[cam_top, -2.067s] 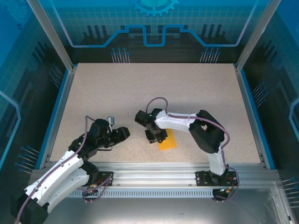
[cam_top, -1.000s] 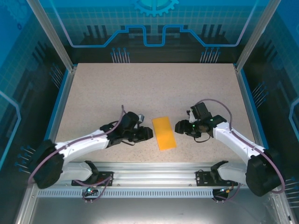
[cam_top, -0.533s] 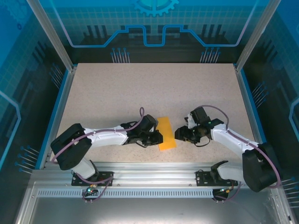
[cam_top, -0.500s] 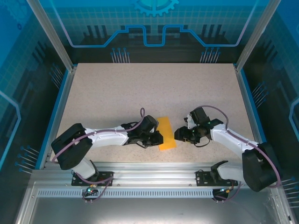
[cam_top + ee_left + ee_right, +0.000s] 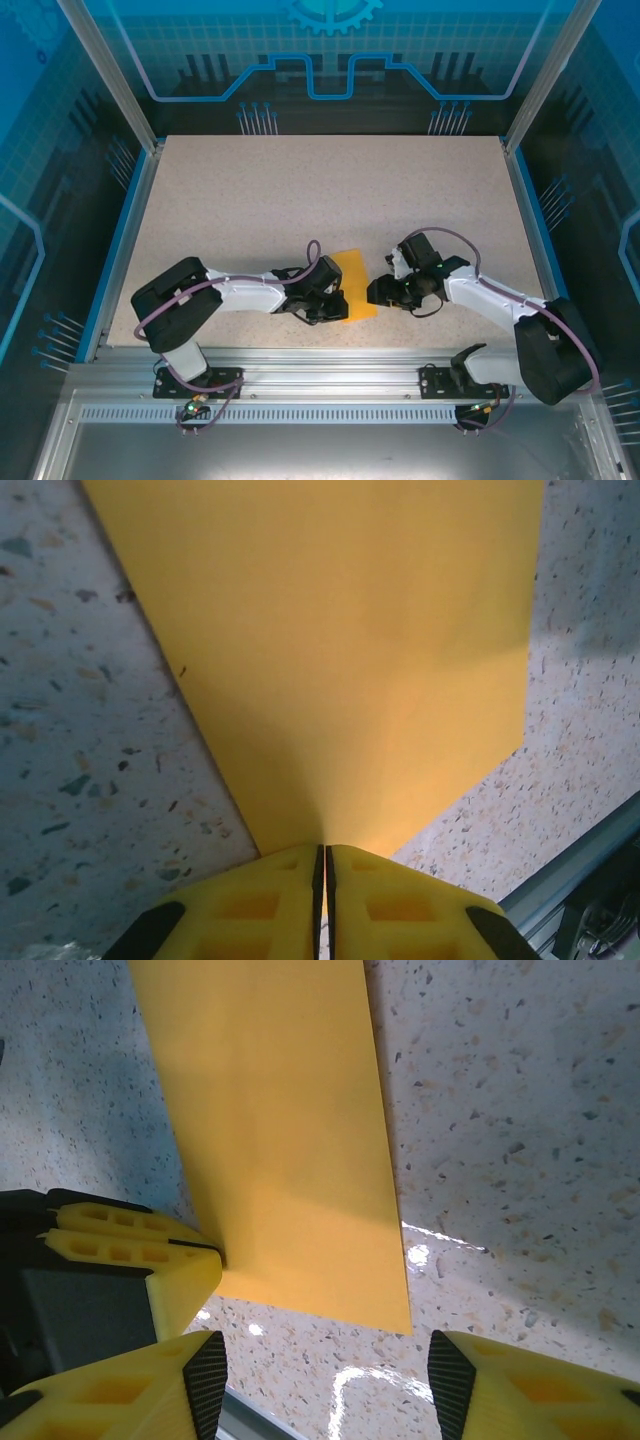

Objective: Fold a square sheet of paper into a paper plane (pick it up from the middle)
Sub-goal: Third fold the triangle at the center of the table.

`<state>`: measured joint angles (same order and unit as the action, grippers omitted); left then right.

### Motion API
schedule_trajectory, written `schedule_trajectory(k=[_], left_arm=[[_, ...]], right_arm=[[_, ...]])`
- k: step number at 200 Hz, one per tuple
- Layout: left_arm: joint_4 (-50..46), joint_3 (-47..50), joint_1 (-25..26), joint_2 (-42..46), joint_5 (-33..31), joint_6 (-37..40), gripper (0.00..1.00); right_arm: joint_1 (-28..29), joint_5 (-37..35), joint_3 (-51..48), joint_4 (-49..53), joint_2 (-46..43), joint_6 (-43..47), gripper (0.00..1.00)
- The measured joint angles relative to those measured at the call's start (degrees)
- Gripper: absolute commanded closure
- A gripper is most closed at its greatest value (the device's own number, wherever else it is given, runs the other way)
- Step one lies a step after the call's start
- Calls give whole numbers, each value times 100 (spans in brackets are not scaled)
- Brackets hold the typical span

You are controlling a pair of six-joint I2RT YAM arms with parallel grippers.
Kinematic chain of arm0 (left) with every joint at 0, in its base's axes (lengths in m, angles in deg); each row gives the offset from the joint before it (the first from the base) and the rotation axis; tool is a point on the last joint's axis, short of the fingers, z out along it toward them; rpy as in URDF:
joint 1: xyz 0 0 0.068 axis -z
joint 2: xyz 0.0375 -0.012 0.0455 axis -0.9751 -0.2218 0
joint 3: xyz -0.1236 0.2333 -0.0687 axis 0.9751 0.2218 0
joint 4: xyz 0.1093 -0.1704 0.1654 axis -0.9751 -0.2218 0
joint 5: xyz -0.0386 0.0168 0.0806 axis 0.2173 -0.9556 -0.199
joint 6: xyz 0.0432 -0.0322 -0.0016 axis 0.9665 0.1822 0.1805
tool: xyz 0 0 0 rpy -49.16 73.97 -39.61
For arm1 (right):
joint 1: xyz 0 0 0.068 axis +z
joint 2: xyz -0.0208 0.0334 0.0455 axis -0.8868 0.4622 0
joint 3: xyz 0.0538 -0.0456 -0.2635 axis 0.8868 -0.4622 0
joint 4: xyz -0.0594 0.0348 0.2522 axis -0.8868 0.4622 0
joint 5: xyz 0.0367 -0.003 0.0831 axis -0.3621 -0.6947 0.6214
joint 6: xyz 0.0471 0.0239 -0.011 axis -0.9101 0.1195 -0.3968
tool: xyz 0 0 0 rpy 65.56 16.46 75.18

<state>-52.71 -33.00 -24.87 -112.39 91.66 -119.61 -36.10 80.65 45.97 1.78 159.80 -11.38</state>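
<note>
Paper, an orange-yellow sheet of paper [image 5: 355, 288] in a long rectangular shape, lay on the speckled table [image 5: 300, 190] near its front edge, about midway between the two arms. Both arms reached low across the table toward it from opposite sides.

In the top external view the left gripper [image 5: 337, 305] sat against the sheet's left side. Its wrist camera showed the left gripper [image 5: 323, 852] with its two yellow fingers [image 5: 250, 900] pressed together, only a thin line between them, and the sheet of paper [image 5: 340, 650] running straight into that line and spreading out beyond it. The left gripper was therefore closed on the edge of the sheet. Whether the pinched edge was raised off the table could not be told for certain.

The right gripper [image 5: 372, 292] stood just beside the sheet's right side. From the right wrist camera, the right gripper [image 5: 325, 1355] had its jaws well apart and held nothing. The sheet of paper [image 5: 275, 1130] lay ahead of them with one corner pointing toward the gap, and the left gripper [image 5: 215, 1252] met the sheet's far edge at the left.
</note>
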Motion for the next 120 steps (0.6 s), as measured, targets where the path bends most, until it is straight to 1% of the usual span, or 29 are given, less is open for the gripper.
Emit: schedule_trajectory(k=[53,94,120], left_arm=[[-50,267,4,267,-149,9,86],[-85,332,4,332,-155,31,86],[-70,350,4,369,-151,98,84]], right_arm=[[39,44,0,-133,133,-48,41],[98,61,-26,-240,267,-129,42],[153,201,-52,-404,442,-144,43]])
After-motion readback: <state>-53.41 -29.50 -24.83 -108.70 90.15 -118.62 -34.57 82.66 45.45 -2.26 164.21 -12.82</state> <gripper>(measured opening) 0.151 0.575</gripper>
